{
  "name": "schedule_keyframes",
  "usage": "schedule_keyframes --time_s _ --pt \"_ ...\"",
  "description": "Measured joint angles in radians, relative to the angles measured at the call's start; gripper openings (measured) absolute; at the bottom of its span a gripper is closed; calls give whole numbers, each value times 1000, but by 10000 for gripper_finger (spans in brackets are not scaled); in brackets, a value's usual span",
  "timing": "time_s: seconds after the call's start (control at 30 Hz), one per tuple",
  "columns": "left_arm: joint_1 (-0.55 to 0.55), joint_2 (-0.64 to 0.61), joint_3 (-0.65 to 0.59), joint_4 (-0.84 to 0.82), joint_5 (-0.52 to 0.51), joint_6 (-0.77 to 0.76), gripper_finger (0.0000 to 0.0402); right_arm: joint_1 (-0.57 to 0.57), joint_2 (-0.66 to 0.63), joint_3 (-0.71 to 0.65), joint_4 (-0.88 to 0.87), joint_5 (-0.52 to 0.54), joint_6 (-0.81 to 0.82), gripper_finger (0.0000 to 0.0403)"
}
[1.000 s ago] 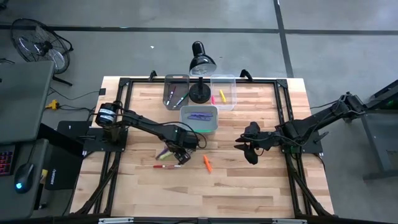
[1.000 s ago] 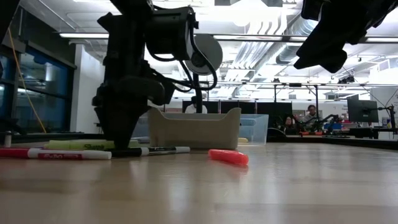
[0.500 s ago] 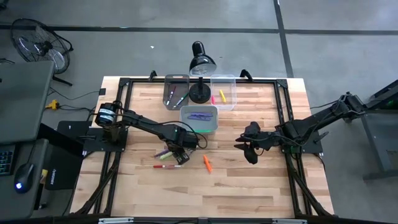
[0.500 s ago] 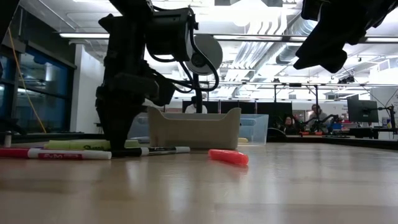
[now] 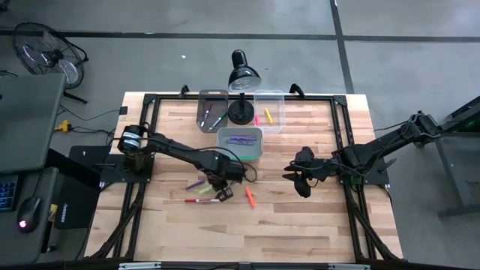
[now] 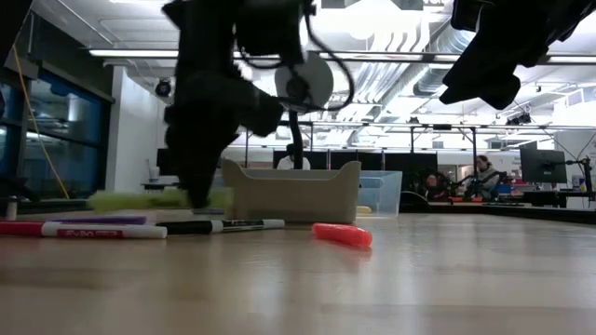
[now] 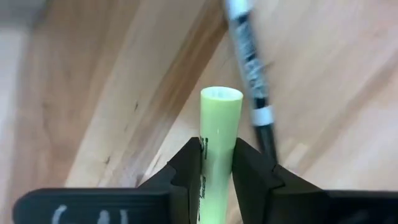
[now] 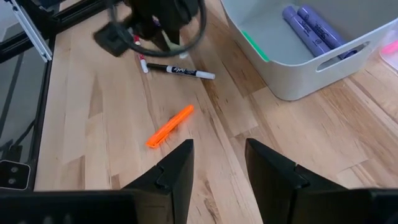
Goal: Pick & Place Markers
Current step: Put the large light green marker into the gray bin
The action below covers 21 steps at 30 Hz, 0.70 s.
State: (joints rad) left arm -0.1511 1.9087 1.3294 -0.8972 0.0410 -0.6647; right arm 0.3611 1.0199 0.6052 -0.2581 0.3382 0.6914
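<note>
Left gripper pinches green marker, lifted off table. Keep squeeze tight, carry level to bin. Right gripper waits, fingers apart, empty.

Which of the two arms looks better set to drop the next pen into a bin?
The left, I'd judge. Its tool is shut on the yellow-green marker, lifted off the table, near the grey bin. The right tool hangs open and holds nothing.
</note>
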Motion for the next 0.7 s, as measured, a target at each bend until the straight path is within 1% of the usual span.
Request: schedule_keyframes --time_s 0.13,0.27,0.53,0.7 --pt "6 0 97 -90 -52 32 69 0 0 0 -2 -4 -8 133" --pt "6 0 208 -188 -124 63 70 0 0 0 -6 -12 6 133" --pt "11 -20 404 -268 -301 166 71 0 0 0 -7 -15 8 133" --pt "56 -18 478 -268 -311 243 71 0 0 0 -7 -15 7 133"
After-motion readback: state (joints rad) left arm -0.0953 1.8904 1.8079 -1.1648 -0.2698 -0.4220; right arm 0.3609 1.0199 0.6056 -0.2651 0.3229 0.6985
